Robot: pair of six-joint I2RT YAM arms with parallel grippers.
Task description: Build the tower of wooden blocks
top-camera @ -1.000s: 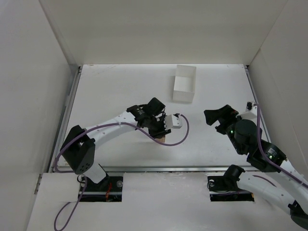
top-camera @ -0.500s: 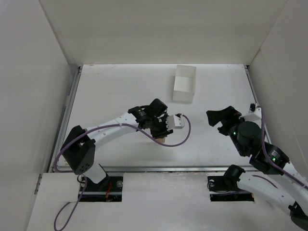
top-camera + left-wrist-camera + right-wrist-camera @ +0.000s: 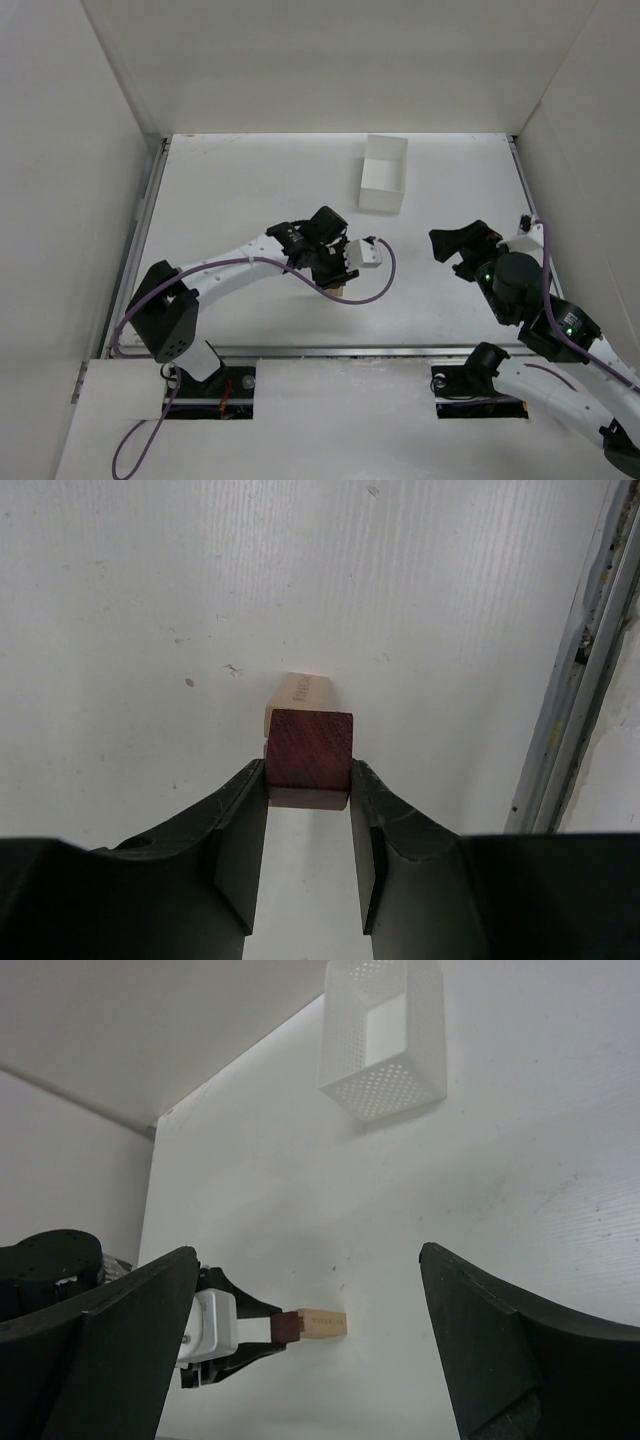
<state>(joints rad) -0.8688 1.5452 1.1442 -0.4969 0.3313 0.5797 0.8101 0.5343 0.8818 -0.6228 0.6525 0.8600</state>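
left claw (image 3: 308, 776) pinches dark block (image 3: 309, 746) by flat sides, touching tan block (image 3: 299, 691) | right claw (image 3: 308, 1252) spread wide | looks light, hard, smooth; may slip

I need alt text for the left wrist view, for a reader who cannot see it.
Two black fingers of the left gripper clamp a dark reddish-brown block, with a light tan block right behind it. The white table fills the background, a metal rail at the right edge.
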